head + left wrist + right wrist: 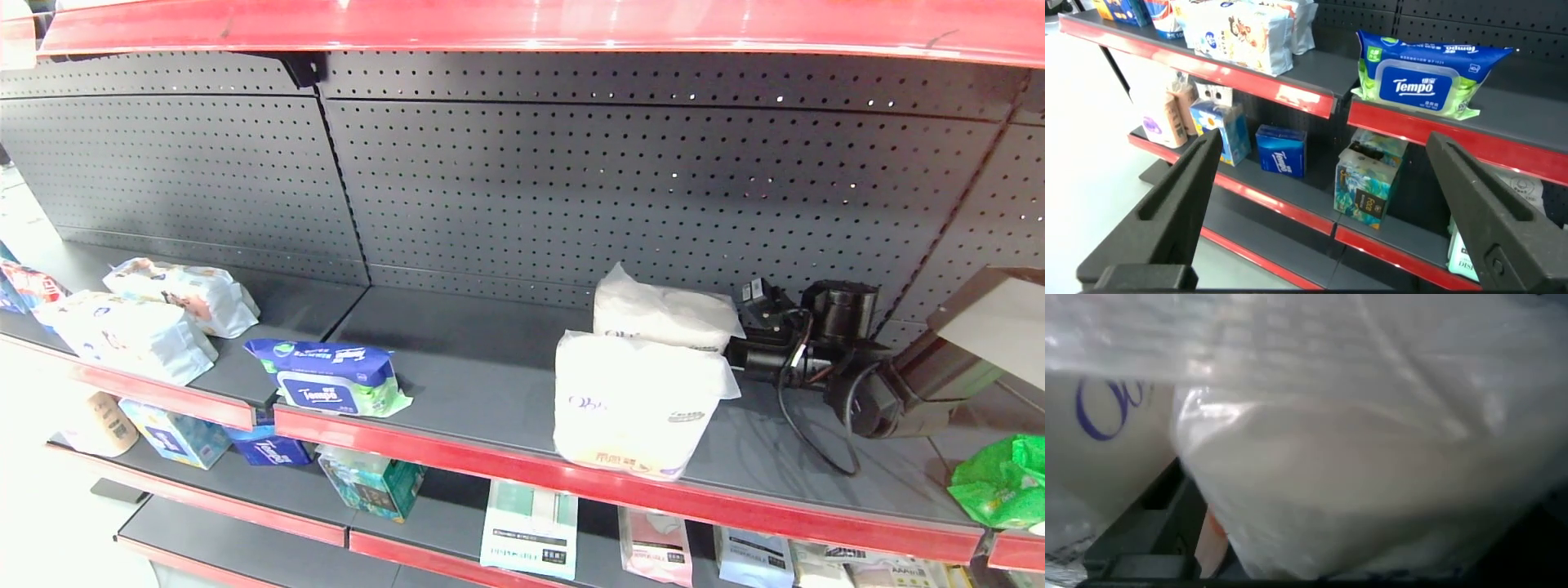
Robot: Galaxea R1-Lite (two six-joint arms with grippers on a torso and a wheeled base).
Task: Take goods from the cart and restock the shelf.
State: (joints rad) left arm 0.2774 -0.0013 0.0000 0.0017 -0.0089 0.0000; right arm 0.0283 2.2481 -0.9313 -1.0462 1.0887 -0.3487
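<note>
Restock under way: two white plastic tissue packs [637, 400] lie on the dark metal shelf [490, 376].
Your right claw [751, 314] touches the rear one, its grip I cannot tell; your left claw [1323, 139] is apart, empty.

Shop: red-edged pegboard shelves [490, 384], tissue packs [637, 400].

Head cam looks down at the shelf [490, 384] front-on. Left wrist cam sits lower and shares the blue wipes pack [1429, 77]; right wrist cam's jammed against a white tissue pack [1372, 474].
</note>
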